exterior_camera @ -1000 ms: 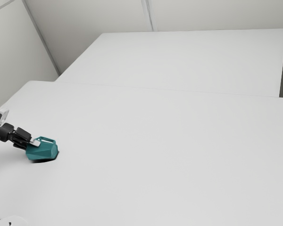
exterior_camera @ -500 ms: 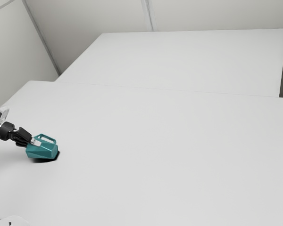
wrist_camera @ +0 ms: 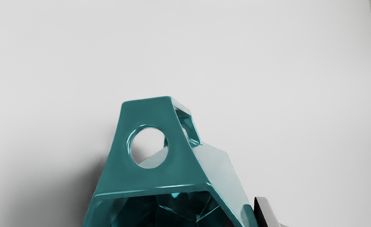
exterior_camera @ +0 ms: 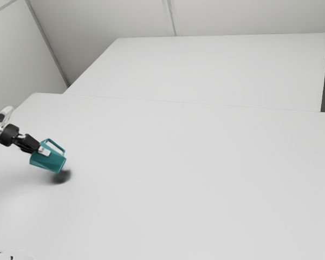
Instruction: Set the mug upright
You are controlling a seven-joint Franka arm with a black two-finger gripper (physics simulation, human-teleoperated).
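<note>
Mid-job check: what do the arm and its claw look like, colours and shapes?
The arm is whitish-grey and glossy, its rounded end showing a dark oval patch. Next comes a rounded black section. The claw is black and blocky, with a slim, light-grey fingertip that has a black strip along one side. I make out no lettering or cables on them.
</note>
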